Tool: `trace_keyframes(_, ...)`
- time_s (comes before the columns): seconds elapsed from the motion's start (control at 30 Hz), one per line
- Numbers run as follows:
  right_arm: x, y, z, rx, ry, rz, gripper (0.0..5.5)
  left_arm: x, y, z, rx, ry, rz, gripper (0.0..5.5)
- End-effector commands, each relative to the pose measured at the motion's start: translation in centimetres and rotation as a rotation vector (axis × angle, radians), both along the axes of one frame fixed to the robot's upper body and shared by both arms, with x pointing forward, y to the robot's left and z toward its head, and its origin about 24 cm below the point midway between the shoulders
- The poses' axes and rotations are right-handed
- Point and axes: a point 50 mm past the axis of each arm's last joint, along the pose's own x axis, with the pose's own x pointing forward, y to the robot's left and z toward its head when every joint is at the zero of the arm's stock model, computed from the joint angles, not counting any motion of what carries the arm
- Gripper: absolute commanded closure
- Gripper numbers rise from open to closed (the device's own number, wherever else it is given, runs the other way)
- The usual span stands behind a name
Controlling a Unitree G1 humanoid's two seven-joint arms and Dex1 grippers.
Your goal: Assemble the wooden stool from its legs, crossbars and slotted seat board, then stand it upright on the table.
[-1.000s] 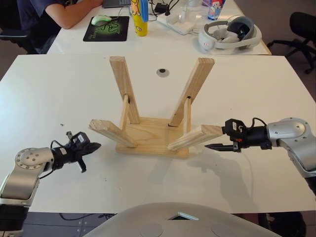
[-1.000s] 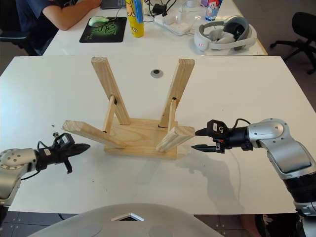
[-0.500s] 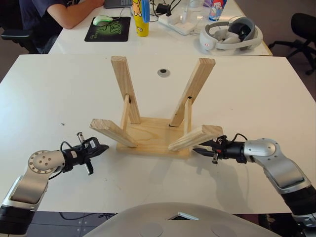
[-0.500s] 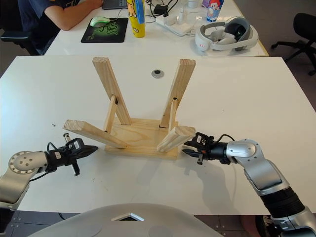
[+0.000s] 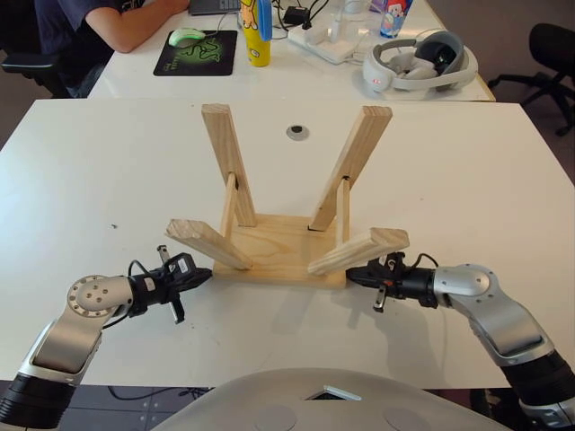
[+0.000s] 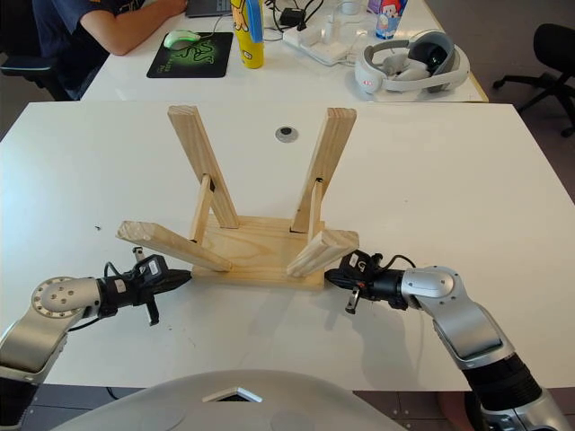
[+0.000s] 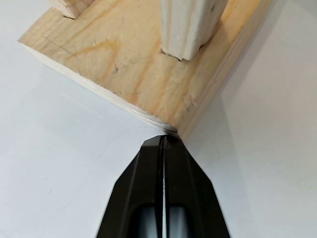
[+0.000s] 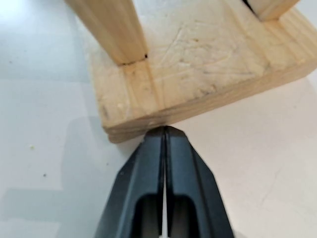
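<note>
here, nearest the robot, the left gripper (image 5: 205,273) lies low over the white worktop (image 5: 90,180) at the near left corner of the seat board (image 5: 278,247). its two black fingers are pressed together with nothing between them. in the left wrist view the closed tip (image 7: 162,140) sits right at that corner of the seat board (image 7: 133,59), touching it or nearly so. the right gripper (image 5: 352,274) is at the near right corner of the seat board, likewise clenched on nothing. in the right wrist view its tip (image 8: 164,130) meets the board's edge (image 8: 198,74) just beside the corner.

the wooden stool (image 5: 287,206) rests upside down, with the seat board flat on the worktop and all four legs set in it and splayed outward. the near left leg (image 5: 207,242) leans out low over the board's left end, above the left gripper. the near right leg (image 5: 359,251) leans out over the right end, above the right gripper. behind them rise the far left leg (image 5: 226,162) and the far right leg (image 5: 352,166), taller and steeper. a thin crossbar (image 5: 230,202) stands by the left pair and another crossbar (image 5: 342,208) by the right pair.

beyond the seat board a round cable grommet (image 5: 296,132) sits in the worktop between the far legs. farther off, on a second desk, lie a black mouse pad (image 5: 193,56) with a mouse (image 5: 184,36), a yellow bottle (image 5: 257,31) and a white headset (image 5: 418,63).
</note>
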Motion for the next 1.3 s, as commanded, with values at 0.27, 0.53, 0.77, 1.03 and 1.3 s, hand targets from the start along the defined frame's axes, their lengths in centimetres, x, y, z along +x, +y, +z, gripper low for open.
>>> trace_keyframes(0.27,1.8,0.8,4.3,0.236,-0.064,0.029,5.48,0.7,-2.6,4.2,-0.195,-0.058,-0.058,5.50)
trace_keyframes(0.53,2.8,0.4,6.0,0.280,-0.097,0.022,5.48,1.4,-3.3,8.3,-0.280,-0.138,-0.091,5.50)
trace_keyframes(0.77,4.3,-0.1,7.0,0.315,-0.155,-0.033,5.48,1.7,-3.0,8.2,-0.273,-0.127,-0.075,5.50)
trace_keyframes(1.03,4.7,-0.3,7.0,0.321,-0.171,-0.060,5.48,2.7,-2.5,8.5,-0.288,-0.180,-0.012,5.50)
trace_keyframes(1.3,6.2,-0.9,7.0,0.275,-0.239,-0.131,5.48,4.3,-1.6,8.5,-0.301,-0.261,0.113,5.50)
